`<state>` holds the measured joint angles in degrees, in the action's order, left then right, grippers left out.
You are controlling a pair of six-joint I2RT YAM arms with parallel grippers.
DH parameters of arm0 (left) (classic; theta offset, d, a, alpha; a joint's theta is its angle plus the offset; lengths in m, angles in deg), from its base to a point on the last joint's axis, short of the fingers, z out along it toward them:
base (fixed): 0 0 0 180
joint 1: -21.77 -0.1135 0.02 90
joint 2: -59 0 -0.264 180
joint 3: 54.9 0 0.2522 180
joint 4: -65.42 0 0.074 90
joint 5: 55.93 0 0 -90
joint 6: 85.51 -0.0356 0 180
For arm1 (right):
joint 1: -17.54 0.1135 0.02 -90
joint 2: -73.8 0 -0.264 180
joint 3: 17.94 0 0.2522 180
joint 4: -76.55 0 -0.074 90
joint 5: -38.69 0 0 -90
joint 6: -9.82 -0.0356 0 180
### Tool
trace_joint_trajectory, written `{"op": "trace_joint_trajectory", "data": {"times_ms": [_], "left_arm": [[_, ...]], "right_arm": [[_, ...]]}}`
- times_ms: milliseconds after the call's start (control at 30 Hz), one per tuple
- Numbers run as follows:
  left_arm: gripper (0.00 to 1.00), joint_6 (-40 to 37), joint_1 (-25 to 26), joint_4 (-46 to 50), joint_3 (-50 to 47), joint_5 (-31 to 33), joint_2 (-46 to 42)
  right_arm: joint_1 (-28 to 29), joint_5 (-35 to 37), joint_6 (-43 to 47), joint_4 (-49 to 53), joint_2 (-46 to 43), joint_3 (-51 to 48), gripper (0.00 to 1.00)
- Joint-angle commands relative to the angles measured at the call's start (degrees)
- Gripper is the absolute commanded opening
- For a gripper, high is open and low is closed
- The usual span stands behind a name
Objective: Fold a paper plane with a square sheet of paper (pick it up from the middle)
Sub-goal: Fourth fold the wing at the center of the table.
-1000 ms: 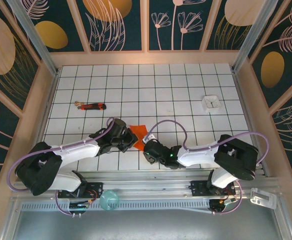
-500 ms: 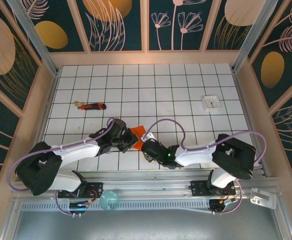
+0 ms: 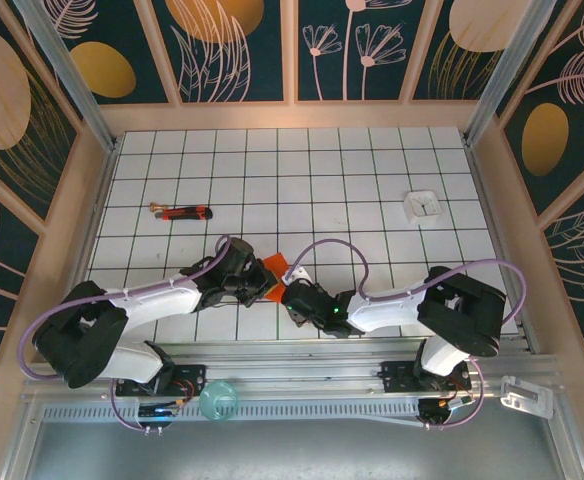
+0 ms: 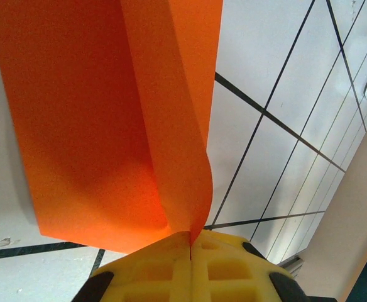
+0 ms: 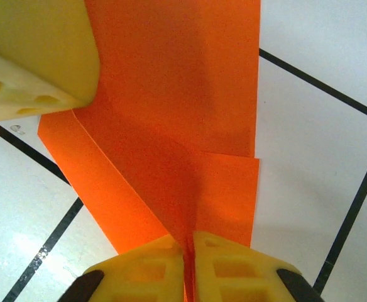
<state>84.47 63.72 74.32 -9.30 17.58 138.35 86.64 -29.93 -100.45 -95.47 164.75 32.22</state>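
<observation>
The orange-red sheet of paper (image 3: 275, 266) lies folded in overlapping layers on the white grid table, between the two wrists near the front middle. My left gripper (image 3: 263, 284) is shut on it: a curled flap (image 4: 171, 126) runs down into the closed yellow jaws (image 4: 190, 238). My right gripper (image 3: 289, 293) faces it from the right. Its jaws (image 5: 188, 248) are closing on a raised crease of the paper (image 5: 177, 107). A left fingertip (image 5: 32, 56) shows at the upper left of the right wrist view. The arms hide most of the paper, so I cannot tell whether it has a paper plane's shape.
A thin red-and-black tool (image 3: 184, 212) lies at the left of the table. A small white square object (image 3: 422, 205) sits at the right. A teal round object (image 3: 218, 400) rests on the front rail. Framed walls close the table in.
My right gripper has been closing onto the paper's crease and edged left toward the left gripper. Less orange shows between the wrists. The left gripper has stayed shut on the paper.
</observation>
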Motion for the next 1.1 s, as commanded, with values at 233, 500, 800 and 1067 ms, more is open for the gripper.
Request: {"op": "trace_joint_trajectory", "data": {"times_ms": [233,500,800,1067], "left_arm": [[0.00,-0.43,-0.19,2.56,1.73,-0.75,0.35],[0.25,-4.32,-1.90,5.19,4.14,0.61,-2.03],[0.38,-8.24,-2.61,7.54,5.71,2.16,-5.10],[0.37,-8.33,-2.60,4.60,2.16,0.85,-5.92]], "right_arm": [[-2.71,-5.83,-3.24,-3.11,-1.57,-1.05,0.00],[-8.41,-17.92,-6.42,-7.53,-5.25,-5.40,0.00],[-13.03,-26.28,-8.62,-10.64,-6.23,-7.62,0.00],[-16.92,-32.31,-11.69,-12.82,-5.89,-9.04,0.00]]}}
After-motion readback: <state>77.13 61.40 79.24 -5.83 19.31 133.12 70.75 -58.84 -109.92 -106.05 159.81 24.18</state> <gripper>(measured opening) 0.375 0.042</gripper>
